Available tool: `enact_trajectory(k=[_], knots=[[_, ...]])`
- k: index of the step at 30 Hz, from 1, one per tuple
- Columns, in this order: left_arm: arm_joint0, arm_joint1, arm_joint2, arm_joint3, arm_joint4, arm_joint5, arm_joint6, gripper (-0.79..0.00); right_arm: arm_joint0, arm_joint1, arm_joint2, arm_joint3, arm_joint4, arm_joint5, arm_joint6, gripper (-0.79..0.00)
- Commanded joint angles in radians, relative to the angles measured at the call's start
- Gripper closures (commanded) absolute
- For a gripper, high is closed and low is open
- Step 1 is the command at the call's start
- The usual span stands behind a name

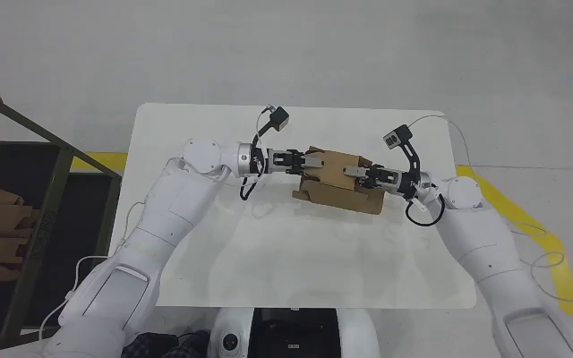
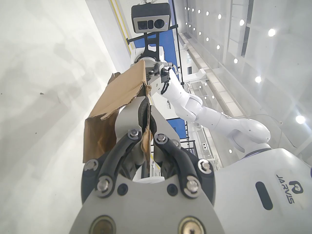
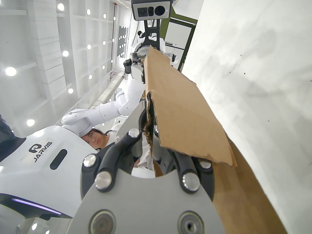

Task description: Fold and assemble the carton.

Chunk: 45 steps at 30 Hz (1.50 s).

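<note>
- The left end effector (image 1: 309,162) is seen at the carton's (image 1: 338,183) left end, and the right end effector (image 1: 363,174) at its right end, over the middle of the far half of the white bench (image 1: 224,259).
- In the left wrist view, the left end effector (image 2: 145,113) is nearly pressed together, with a thin ragged edge of the carton (image 2: 117,98) pinched between its dark pads (image 2: 141,110).
- In the right wrist view, the right end effector (image 3: 147,115) is closed the same way on another frayed cardboard edge, and a broad brown panel of the carton (image 3: 180,115) is spread just beside it.
- From the top view the carton is seen as a partly flattened brown shape spanning the two end effectors; whether it touches the bench cannot be told.
- The pinch itself is shown close up in the wrist views, while the carton's whole outline is given from above.
- The bench (image 2: 36,74) is plain white with a few dark specks (image 3: 243,74).
- Yellow floor tape (image 1: 107,161) and a dark rack (image 1: 36,206) are seen to the bench's left.
- Round ceiling lights (image 2: 271,32) are visible overhead.
</note>
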<state>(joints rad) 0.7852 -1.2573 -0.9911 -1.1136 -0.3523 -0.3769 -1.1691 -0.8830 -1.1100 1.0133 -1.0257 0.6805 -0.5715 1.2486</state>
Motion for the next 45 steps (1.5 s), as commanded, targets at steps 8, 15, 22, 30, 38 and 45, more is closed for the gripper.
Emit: enact_trajectory(k=[8, 15, 22, 30, 38, 45], knots=[[0.004, 0.004, -0.019, -0.002, -0.043, -0.007, -0.017, -0.785, 0.000, 0.000, 0.002, 0.015, -0.031, -0.011, -0.011, 0.000], [0.016, 0.012, -0.043, -0.034, -0.074, -0.010, -0.043, -0.785, 0.005, -0.004, 0.000, 0.040, -0.047, -0.024, -0.024, 0.000], [0.035, 0.019, -0.059, -0.095, -0.110, -0.005, -0.076, -0.785, 0.013, -0.010, -0.005, 0.066, -0.065, -0.039, -0.039, 0.000], [0.021, 0.012, -0.031, -0.112, -0.120, 0.006, -0.067, -0.785, 0.017, -0.019, -0.019, 0.070, -0.076, -0.046, -0.046, 0.000], [-0.017, -0.006, 0.026, -0.085, -0.125, 0.002, -0.068, -0.785, 0.006, -0.024, -0.026, 0.050, -0.099, -0.054, -0.054, 0.000], [-0.043, -0.018, 0.062, -0.046, -0.110, 0.011, -0.055, -0.785, -0.010, -0.022, -0.019, 0.025, -0.111, -0.055, -0.055, 0.000]])
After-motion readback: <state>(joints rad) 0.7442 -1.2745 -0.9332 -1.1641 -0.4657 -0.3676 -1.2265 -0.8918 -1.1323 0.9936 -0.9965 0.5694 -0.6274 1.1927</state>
